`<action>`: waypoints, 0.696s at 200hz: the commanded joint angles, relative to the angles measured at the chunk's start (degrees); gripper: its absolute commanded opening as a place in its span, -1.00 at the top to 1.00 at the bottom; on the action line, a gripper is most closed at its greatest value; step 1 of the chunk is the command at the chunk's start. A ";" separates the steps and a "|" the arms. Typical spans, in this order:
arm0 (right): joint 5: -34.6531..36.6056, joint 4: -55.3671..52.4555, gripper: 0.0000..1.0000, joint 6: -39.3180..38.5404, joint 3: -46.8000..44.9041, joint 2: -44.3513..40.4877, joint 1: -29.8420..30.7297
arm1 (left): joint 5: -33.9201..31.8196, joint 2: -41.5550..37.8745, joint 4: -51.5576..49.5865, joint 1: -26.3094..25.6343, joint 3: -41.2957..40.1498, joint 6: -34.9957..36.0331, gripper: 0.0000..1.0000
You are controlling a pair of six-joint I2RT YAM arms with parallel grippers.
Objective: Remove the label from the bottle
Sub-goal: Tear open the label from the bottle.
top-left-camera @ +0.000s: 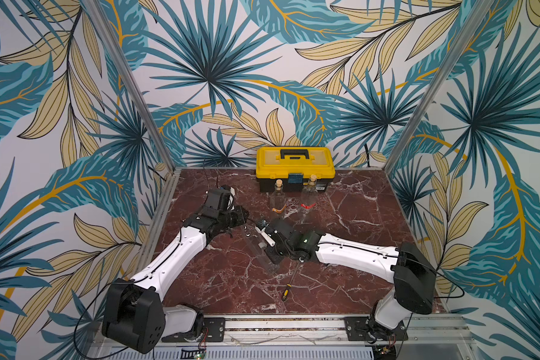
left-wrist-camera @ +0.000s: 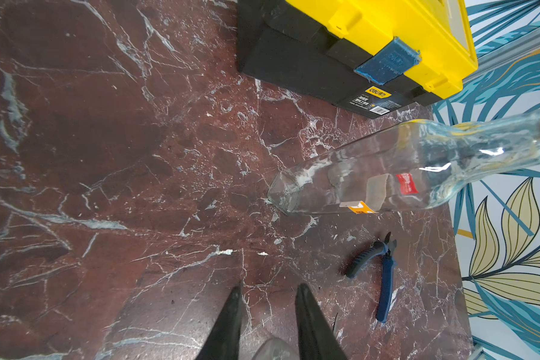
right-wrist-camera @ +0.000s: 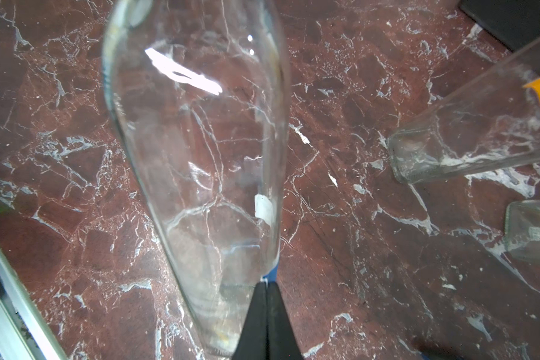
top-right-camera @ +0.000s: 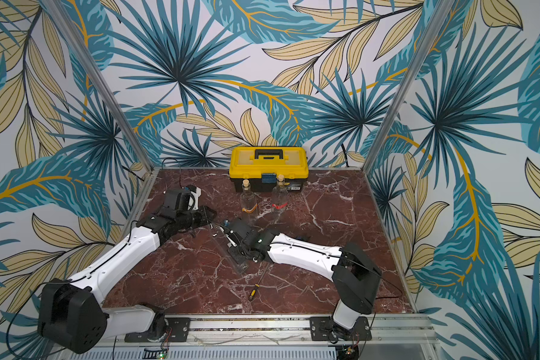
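- While left gripper (left-wrist-camera: 268,290) clamps the bottle (right-wrist-camera: 197,140) between its fingers, well in front of the toolbox (top-left-camera: 295,168), hold it rigid.
- right gripper (right-wrist-camera: 266,283) is pressed together against the glass, seemingly nipping a blue sliver (right-wrist-camera: 272,271) of label: peel slowly along the wall.
- white scrap (right-wrist-camera: 264,210) sits on the glass; re-pinch its edge.

Clear glass bottle (right-wrist-camera: 194,140) — mid-table — bears a small white label scrap (right-wrist-camera: 264,210).
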 commanded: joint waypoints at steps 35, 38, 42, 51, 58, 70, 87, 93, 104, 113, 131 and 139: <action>8.28 1.21 1.00 -2.30 -1.62 2.53 -0.30 | 4.75 -0.39 -7.72 -0.88 -1.01 9.75 1.00; 8.36 1.21 1.00 -2.46 -1.61 2.54 -0.26 | 4.77 -0.39 -7.72 -0.87 -1.03 9.79 1.00; 8.54 1.21 1.00 -2.55 -1.64 2.54 -0.28 | 4.85 -0.44 -7.72 -0.85 -1.09 9.89 1.00; 8.65 1.21 1.00 -2.73 -1.62 2.50 -0.28 | 4.93 -0.34 -7.70 -0.90 -1.10 10.14 1.00; 8.82 1.21 1.00 -2.97 -1.48 2.52 -0.17 | 5.10 -0.35 -7.66 -0.88 -1.17 10.31 1.00; 9.05 1.13 1.00 -3.08 -1.38 2.54 -0.19 | 5.21 -0.26 -7.65 -0.86 -1.19 10.55 1.00; 9.32 1.12 1.00 -3.25 -1.24 2.71 -0.11 | 5.33 -0.27 -7.70 -0.87 -1.32 11.03 1.00; 9.38 1.18 1.00 -3.10 -1.21 2.79 -0.11 | 5.35 -0.34 -7.66 -0.90 -1.36 11.12 1.00; 9.67 1.19 1.00 -2.81 -1.29 2.80 -0.11 | 5.48 -0.39 -7.73 -0.84 -1.53 11.39 1.00; 9.57 1.21 1.00 -2.61 -1.34 2.80 -0.15 | 5.64 -0.43 -7.72 -0.86 -1.71 11.73 1.00; 9.53 1.47 1.00 -1.85 -1.48 2.97 -0.14 | 5.94 -0.44 -7.71 -0.82 -2.05 12.43 1.00; 9.51 1.56 1.00 -1.56 -1.38 3.06 -0.19 | 6.03 -0.50 -7.67 -0.83 -2.28 12.88 1.00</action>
